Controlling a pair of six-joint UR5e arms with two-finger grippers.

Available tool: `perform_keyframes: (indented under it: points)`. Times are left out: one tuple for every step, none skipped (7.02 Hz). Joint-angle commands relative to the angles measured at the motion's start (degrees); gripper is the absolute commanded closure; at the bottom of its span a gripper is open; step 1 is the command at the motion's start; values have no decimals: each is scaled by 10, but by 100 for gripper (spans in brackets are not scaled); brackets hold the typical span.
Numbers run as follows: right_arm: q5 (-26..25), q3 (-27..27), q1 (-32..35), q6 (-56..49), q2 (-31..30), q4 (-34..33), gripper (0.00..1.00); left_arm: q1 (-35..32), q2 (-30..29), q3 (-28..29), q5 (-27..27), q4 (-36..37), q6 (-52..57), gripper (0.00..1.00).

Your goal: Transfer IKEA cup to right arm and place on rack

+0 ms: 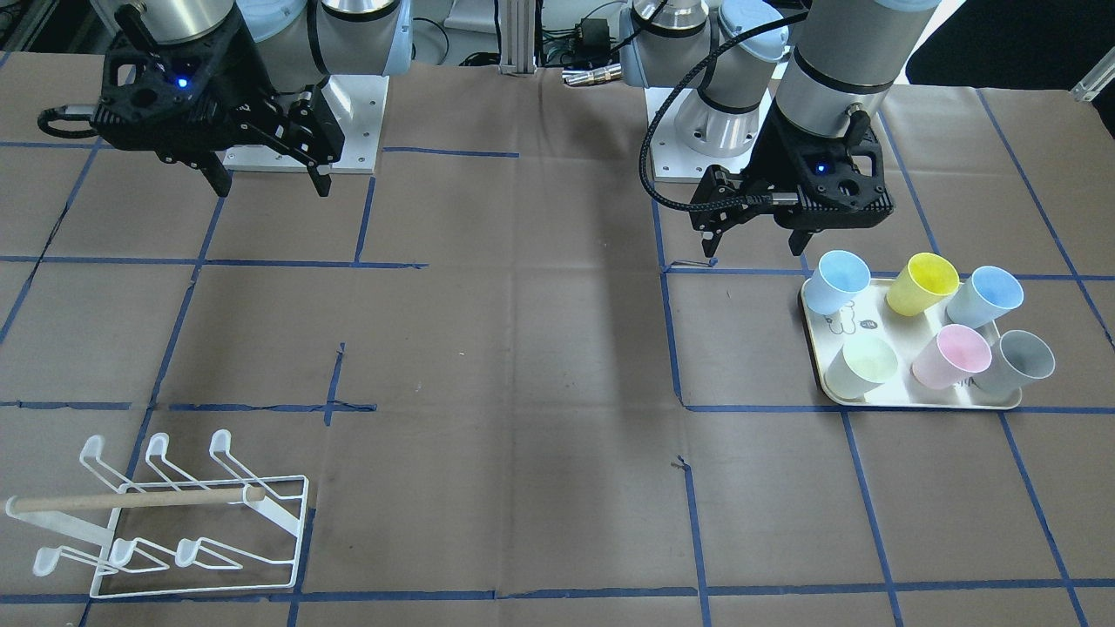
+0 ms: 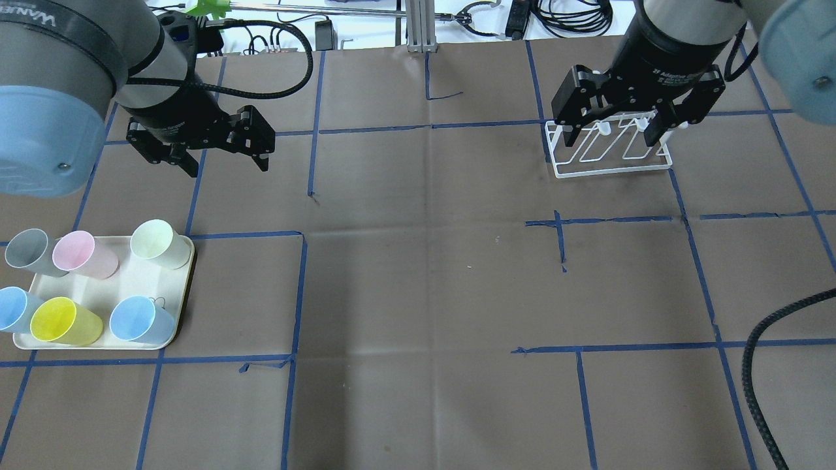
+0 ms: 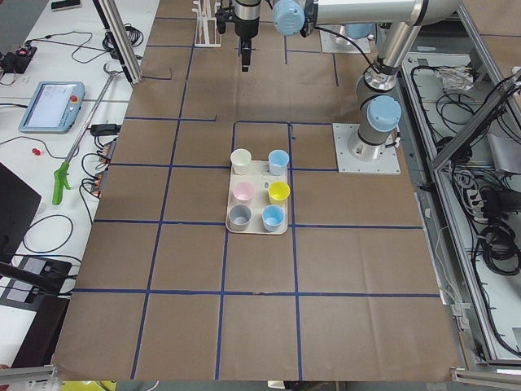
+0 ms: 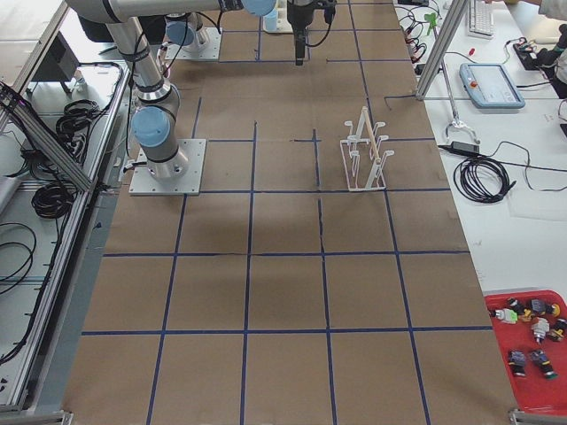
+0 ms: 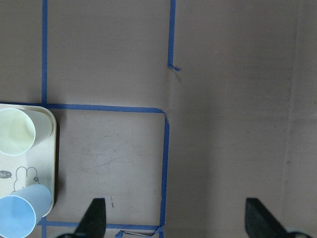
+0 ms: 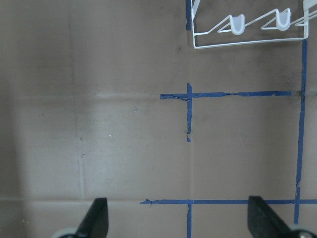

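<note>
Both of my grippers hang empty above the table. The left gripper [image 2: 226,163] has its fingers spread wide over bare paper beside the tray [image 2: 124,284]. The right gripper [image 2: 612,134] is just as wide apart, near the rack [image 1: 277,515] but clear of it. The right gripper's black body carries white print that I read as "2F Adaptive", though the rest is too small to make out. A black band [image 2: 65,26] around my left arm [image 2: 59,65] shows white capitals, cut off by the frame edge, that look like "WANLE". All six cups stand on the cream tray on my left side: the grey cup [image 2: 29,251], pink cup [image 2: 81,253], pale-green cup [image 2: 157,243], yellow cup [image 2: 62,321], near blue cup [image 2: 137,320] and far-left blue cup [image 2: 13,308]. My left wrist view shows "hi~" printed on the tray beside a small long-eared drawing [image 5: 25,179]. The rack stands on my right with its wooden dowel [image 1: 131,500] lying across it and its prongs bare. Brown paper [image 2: 418,294] covers the table and is marked into squares with blue tape [image 2: 300,294]. White benches with cables, a tablet [image 3: 50,104] and a red bin [image 4: 532,341] of small parts run alongside the table.
</note>
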Motion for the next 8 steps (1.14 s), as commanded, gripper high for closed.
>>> perform_keyframes:
  points:
    - [1, -20, 1, 2, 4, 2, 0, 0, -2, 2, 0, 0, 0, 0]
    - [2, -22, 1, 2, 10, 0, 0, 0, -2, 0, 0, 0, 0, 0]
    - [1, -25, 0, 0, 12, 2, 0, 0, -1, 0, 0, 0, 0, 0]
    - [1, -26, -4, -2, 7, 8, 0, 2, -1, -1, 0, 0, 0, 0]
    - [0, -26, -3, -1, 11, 8, 0, 3, -7, 4, -1, 0, 0, 0]
    - [0, -25, -3, -1, 12, 8, 0, 3, -7, 6, -1, 0, 1, 0]
    - [-1, -25, -2, -1, 13, 8, 0, 6, -7, 0, -1, 1, 2, 0]
    - [-1, -20, -1, -1, 14, 9, 0, 7, -7, -1, -1, 1, 2, 0]
